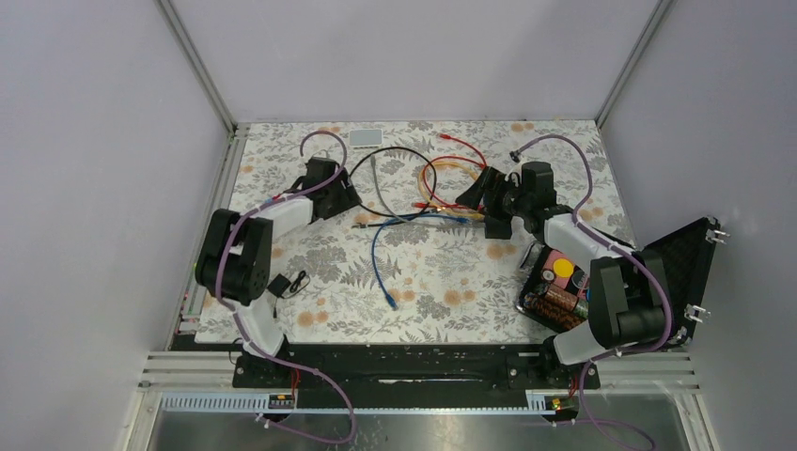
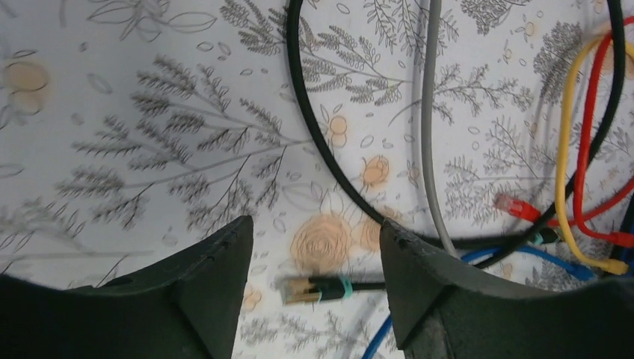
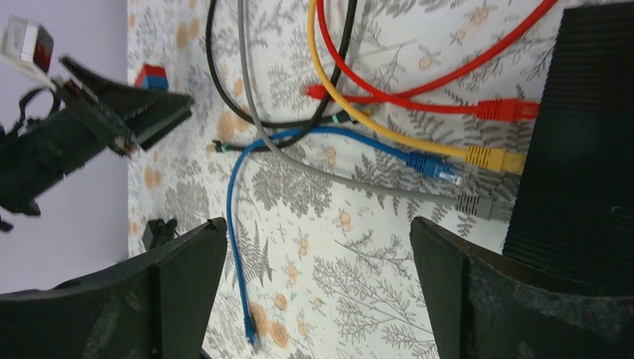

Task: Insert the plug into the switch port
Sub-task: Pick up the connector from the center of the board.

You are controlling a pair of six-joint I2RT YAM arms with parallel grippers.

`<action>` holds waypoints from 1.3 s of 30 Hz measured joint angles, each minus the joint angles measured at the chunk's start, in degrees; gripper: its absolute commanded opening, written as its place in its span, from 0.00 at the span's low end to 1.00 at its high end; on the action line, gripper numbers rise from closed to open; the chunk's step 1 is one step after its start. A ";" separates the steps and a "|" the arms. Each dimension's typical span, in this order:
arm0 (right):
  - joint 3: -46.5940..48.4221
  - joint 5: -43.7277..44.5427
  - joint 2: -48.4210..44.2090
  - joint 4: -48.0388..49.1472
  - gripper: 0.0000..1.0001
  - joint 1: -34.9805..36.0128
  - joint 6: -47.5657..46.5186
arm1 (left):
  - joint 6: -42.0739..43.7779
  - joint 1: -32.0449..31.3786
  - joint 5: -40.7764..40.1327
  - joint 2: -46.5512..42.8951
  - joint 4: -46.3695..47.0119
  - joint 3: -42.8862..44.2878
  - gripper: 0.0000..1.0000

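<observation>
Floral surface (image 1: pixel 423 282), cable tangle (image 1: pixel 428 202).
Plug (image 2: pixel 303 289) lies between open fingers (image 2: pixel 217 277) of left end effector (image 2: pixel 315 232), axis spanning them; right end effector (image 3: pixel 318 232), open, by switch (image 3: pixel 591 127).

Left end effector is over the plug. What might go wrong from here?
The left end effector straddles the black cable's gold-tipped plug; the grey cable runs beside one finger and might get pinched.
That black cable crosses the red cable and the yellow cable, so lifting may drag them.
The flat black switch box is unheld, so insertion may push it away.
</observation>
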 measured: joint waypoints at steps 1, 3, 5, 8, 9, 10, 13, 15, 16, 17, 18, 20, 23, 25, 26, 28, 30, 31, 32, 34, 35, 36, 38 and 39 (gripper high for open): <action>0.42 -0.76 1.33 -0.37 0.99 0.04 -0.37 | -0.35 -0.09 0.28 1.99 0.39 1.03 0.59; 0.44 -1.16 1.77 -1.46 0.97 0.48 -1.18 | -1.07 -0.22 0.42 5.33 0.87 3.26 0.57; 0.44 -0.81 1.09 -1.86 0.93 0.83 -2.27 | -2.01 -0.31 0.28 7.96 1.51 5.27 0.55; 0.44 0.02 -0.94 -2.99 0.88 0.94 -3.52 | -3.72 -0.92 -0.44 10.84 1.51 7.72 0.52; 0.44 0.42 -1.57 -3.30 0.88 0.94 -3.96 | -4.26 -1.11 -0.68 11.43 1.44 8.13 0.49; 0.44 0.87 -2.25 -3.69 0.88 0.94 -4.39 | -4.98 -1.44 -1.20 12.02 1.64 8.72 0.47; 0.44 2.49 -3.78 -5.14 0.87 1.05 -5.97 | -7.26 -2.54 -2.60 12.61 1.68 9.14 0.45; 0.44 3.56 -4.50 -6.49 0.87 1.14 -6.88 | -8.61 -3.37 -4.02 12.57 2.25 8.59 0.37; 0.44 3.80 -4.68 -6.95 0.86 1.16 -7.10 | -9.29 -3.82 -4.83 12.41 2.86 8.09 0.27; 0.46 4.00 -4.81 -7.50 0.86 1.20 -7.30 | -9.92 -4.37 -5.75 12.15 3.56 7.30 0.15; 0.46 4.42 -4.98 -7.91 0.86 1.29 -7.50 | -10.45 -4.96 -6.78 11.87 4.02 6.47 0.01; 0.46 5.01 -5.46 -8.50 0.86 1.53 -7.82 | -11.67 -6.08 -7.80 11.58 4.09 5.40 0.00; 0.44 5.16 -6.75 -10.08 0.85 2.45 -8.24 | -12.68 -7.08 -8.09 11.13 4.59 4.52 0.00; 0.44 5.60 -7.78 -11.21 0.85 3.48 -8.44 | -13.20 -7.41 -8.15 9.53 5.33 2.19 0.00; 0.39 6.10 -8.41 -11.63 0.85 4.02 -8.44 | -13.33 -7.58 -8.22 8.28 5.49 0.61 0.00; -0.33 6.69 -10.12 -11.72 0.84 5.05 -8.39 | -13.33 -7.98 -8.68 5.64 5.27 -2.29 0.00; -1.57 6.99 -12.09 -11.69 0.83 5.77 -8.20 | -13.27 -8.48 -9.60 2.01 4.13 -5.66 0.00; -2.23 7.17 -13.00 -11.72 0.83 6.05 -8.04 | -13.11 -8.66 -10.08 0.02 3.63 -7.21 0.00; -2.75 7.43 -13.77 -11.76 0.83 6.36 -7.96 | -12.81 -8.76 -10.56 -1.84 3.43 -8.52 0.00; -3.15 7.87 -14.40 -11.76 0.83 6.80 -7.80 | -11.89 -9.07 -11.78 -5.62 2.43 -10.56 0.00; -3.30 8.00 -14.64 -11.78 0.83 7.02 -7.74 | -11.23 -9.16 -12.66 -7.56 1.81 -11.15 0.00; -3.45 8.04 -14.86 -11.76 0.83 7.21 -7.67 | -10.54 -9.16 -13.62 -9.09 1.20 -11.28 0.00; -4.02 8.37 -15.61 -11.80 0.82 7.61 -7.39 | -8.85 -9.16 -15.72 -11.87 1.11 -11.30 0.00; -4.28 8.46 -15.96 -11.78 0.83 7.72 -7.34 | -8.28 -9.16 -16.61 -12.90 1.07 -11.30 0.00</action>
